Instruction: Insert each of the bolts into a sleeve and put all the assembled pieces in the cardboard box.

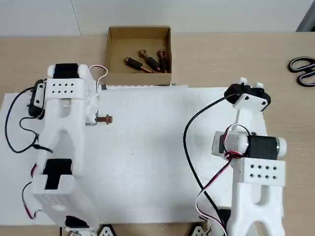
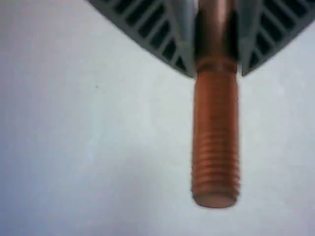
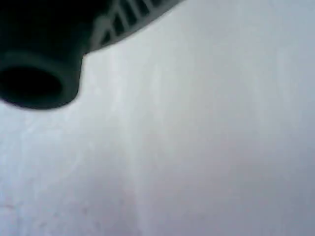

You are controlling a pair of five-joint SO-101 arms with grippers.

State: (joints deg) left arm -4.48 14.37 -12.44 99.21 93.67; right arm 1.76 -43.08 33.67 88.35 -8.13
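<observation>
Left gripper (image 2: 216,66) is clamped on a bolt (image 2: 215,147), right gripper (image 1: 242,91) looks closed around a sleeve (image 3: 37,73), so next they need lining up tip-to-hole.

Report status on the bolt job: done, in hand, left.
Done: three assembled pieces lie in the box. In hand: the left gripper is shut on a bare bolt above the mat, and the right gripper holds a black sleeve. Left: push this bolt into that sleeve, then drop the piece in the box.
</observation>
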